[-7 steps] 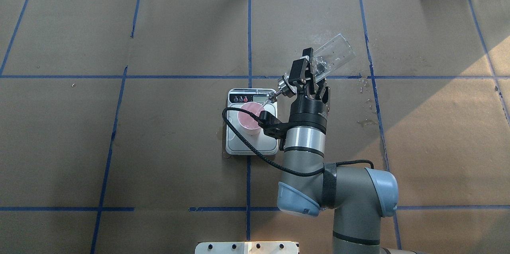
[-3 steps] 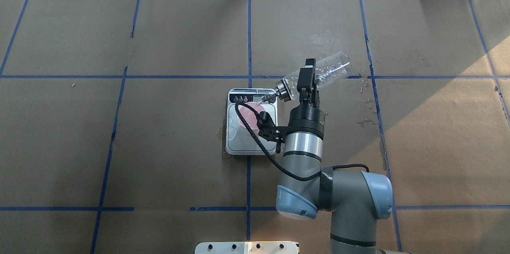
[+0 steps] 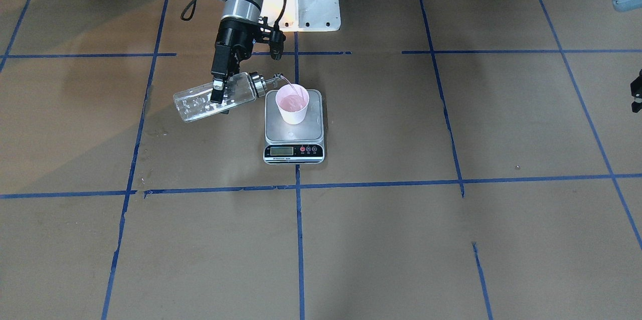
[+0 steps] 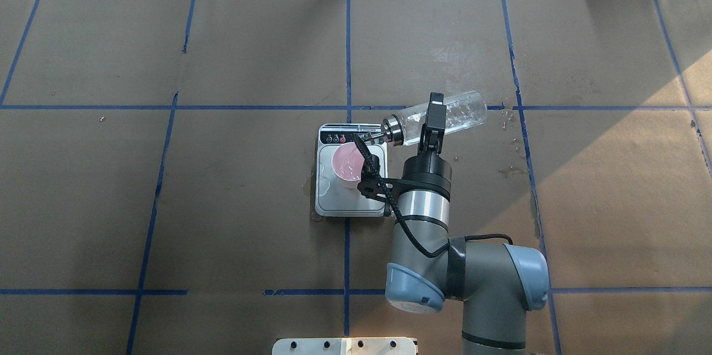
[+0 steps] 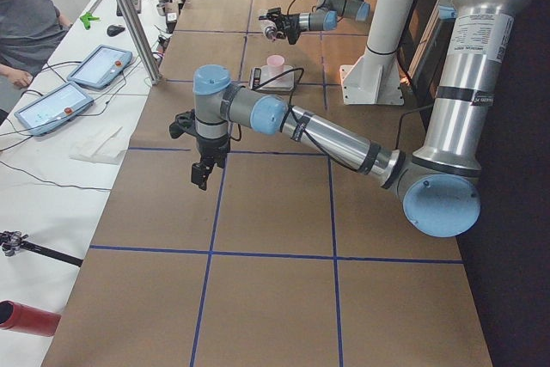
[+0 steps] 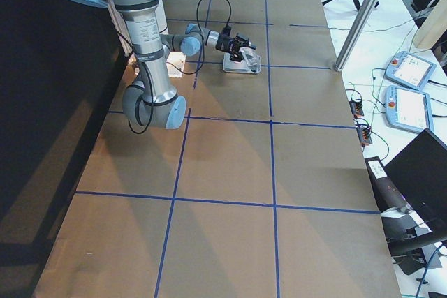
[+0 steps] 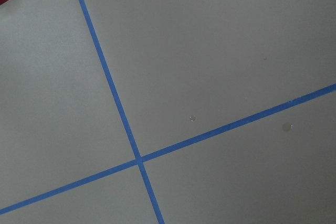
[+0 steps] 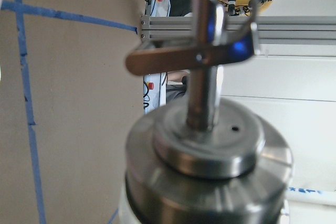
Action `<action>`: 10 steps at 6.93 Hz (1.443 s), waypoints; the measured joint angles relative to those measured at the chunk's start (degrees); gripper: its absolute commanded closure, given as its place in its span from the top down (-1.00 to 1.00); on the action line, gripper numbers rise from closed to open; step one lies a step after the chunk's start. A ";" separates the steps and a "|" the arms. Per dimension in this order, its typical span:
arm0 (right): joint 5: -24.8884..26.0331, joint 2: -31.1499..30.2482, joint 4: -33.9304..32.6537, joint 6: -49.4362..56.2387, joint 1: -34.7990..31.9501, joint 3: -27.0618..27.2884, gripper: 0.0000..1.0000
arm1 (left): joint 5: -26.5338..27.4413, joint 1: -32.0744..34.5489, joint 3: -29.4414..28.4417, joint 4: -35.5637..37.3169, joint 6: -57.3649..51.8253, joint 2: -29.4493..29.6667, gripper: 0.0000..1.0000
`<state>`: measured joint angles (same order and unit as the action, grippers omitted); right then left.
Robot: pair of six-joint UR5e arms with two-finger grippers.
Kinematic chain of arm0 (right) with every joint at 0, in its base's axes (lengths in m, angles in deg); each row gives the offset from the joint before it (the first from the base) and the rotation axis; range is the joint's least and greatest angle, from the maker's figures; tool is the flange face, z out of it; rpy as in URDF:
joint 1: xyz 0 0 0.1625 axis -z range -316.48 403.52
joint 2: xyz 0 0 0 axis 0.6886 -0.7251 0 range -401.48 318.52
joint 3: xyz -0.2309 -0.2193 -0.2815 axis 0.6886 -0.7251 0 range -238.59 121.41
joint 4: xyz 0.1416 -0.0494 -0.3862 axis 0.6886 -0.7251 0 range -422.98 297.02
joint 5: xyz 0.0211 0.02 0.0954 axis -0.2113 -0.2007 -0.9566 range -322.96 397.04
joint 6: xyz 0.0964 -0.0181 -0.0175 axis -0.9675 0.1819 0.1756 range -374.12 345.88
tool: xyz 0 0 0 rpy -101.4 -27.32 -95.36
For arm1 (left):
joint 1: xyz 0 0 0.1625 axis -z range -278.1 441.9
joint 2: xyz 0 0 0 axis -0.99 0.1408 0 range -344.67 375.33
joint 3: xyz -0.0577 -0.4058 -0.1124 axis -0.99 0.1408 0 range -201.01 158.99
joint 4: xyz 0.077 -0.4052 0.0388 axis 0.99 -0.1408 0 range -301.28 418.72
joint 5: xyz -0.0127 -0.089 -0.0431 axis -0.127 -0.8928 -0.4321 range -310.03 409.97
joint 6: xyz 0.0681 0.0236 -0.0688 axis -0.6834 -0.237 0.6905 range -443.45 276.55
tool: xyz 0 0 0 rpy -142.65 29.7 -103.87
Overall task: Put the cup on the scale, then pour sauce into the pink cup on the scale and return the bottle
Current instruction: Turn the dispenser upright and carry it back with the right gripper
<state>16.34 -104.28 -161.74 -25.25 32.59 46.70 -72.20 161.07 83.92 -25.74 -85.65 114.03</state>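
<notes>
Bottle has levelled since a second ago, right gripper clamped on it; watch your spout dribbling past the cup onto the scale.

Brown table — scale on it.

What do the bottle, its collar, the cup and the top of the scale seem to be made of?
The bottle: clear glass, perhaps hard plastic; the table shows through it. The collar: polished metal, mirror-like reflections. The cup: probably plastic, matte, pale pink, opaque. The scale top: silver metal with a dull sheen.
</notes>
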 measured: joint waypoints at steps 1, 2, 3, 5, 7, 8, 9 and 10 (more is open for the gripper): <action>-1.80 -1.09 6.09 -1.82 0.16 0.06 -1.00 | -0.02 0.17 0.08 0.00 0.00 0.03 1.00; -3.59 -2.94 13.45 -2.87 0.14 0.23 -1.00 | -0.06 0.47 0.17 0.02 0.02 0.09 1.00; -5.71 -4.94 21.51 -4.50 0.02 0.40 -1.00 | -0.08 0.70 0.22 0.04 0.06 0.18 1.00; -10.11 -7.66 31.75 -12.27 -0.88 1.58 -1.00 | -0.07 0.90 0.27 0.05 0.15 0.42 1.00; -15.40 -10.41 33.77 -24.70 -3.10 5.02 -1.00 | -0.07 0.97 0.41 0.03 0.19 0.56 1.00; -19.15 -13.89 33.93 -30.83 -5.15 7.47 -1.00 | -0.08 0.98 0.61 0.06 0.28 0.60 1.00; -22.07 -16.91 33.97 -37.46 -6.85 8.62 -1.00 | -0.08 0.99 0.82 0.08 0.40 0.61 1.00; -24.15 -19.58 34.20 -44.66 -8.06 9.14 -1.00 | -0.07 0.99 1.13 0.08 0.50 0.60 1.00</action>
<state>-7.81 -123.86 -127.54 -69.91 24.53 55.84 -72.27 162.06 85.06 -25.66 -85.14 114.63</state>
